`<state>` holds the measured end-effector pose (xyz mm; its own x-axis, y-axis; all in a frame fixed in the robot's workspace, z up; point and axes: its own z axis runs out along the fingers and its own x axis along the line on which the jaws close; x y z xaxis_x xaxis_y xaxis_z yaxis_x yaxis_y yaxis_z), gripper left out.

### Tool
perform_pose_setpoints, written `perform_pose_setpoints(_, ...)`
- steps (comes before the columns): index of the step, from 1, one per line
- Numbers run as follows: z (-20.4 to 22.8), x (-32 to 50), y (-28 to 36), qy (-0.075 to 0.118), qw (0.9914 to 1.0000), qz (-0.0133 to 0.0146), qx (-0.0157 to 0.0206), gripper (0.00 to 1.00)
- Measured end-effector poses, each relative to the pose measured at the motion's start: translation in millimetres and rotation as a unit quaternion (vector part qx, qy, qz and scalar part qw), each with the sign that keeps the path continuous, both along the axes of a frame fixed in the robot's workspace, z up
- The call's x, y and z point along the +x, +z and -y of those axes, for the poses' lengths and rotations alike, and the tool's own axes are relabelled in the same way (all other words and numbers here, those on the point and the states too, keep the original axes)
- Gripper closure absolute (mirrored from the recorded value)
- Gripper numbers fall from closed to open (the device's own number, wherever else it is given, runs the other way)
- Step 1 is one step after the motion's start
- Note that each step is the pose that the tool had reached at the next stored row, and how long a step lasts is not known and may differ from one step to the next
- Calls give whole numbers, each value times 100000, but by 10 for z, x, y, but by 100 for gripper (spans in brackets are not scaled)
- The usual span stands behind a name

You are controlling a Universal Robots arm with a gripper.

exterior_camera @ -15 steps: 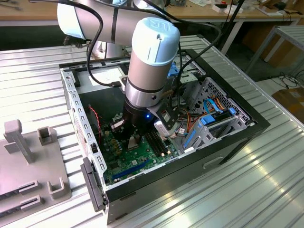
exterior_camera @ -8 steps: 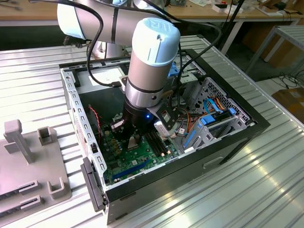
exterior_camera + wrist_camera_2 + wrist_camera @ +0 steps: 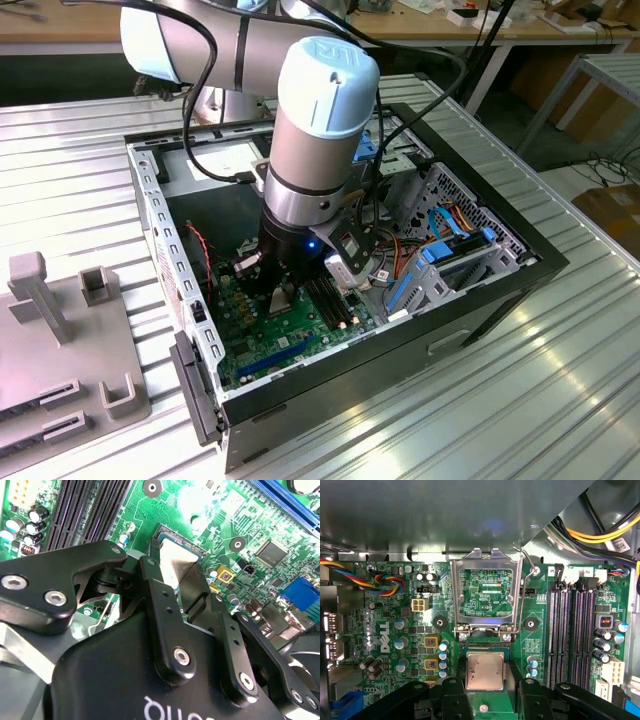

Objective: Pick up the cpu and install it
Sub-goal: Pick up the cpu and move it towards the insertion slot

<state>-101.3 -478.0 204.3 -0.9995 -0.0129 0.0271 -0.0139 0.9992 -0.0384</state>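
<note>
Seating the cpu (image 3: 484, 671) is the step you are in, as I judge it. The chip lies level over the socket (image 3: 181, 541), either in it or just above it; I cannot tell which. The hand (image 3: 179, 580) looks clasped on the cpu by two opposite edges, its fingers (image 3: 160, 605) tight against the silver top in the second wrist view. The load plate (image 3: 484, 556) stands swung open beside the socket, so nothing covers the seat.

To do this well, hold the chip flat and square to the socket. A tilted corner could damage the socket. Match the chip's edges to the socket on all four sides and use no force: it should settle under its own weight. Mind the open load plate, which stands close to the hand.

In the exterior view the arm (image 3: 315, 130) reaches straight down into the case (image 3: 500, 235). Its wrist is near vertical, and the hand is low over the green board (image 3: 270, 340) at the case's middle. From the hand, the memory slots (image 3: 325, 298) run at three o'clock, the drive cage (image 3: 450, 250) sits at two o'clock, and the bench (image 3: 560, 400) spreads out at five o'clock.
</note>
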Motion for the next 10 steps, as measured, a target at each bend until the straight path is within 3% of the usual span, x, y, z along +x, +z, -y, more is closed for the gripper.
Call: perform_pose_setpoints(10,1,-1,10,-3,100000,-4,-164,58)
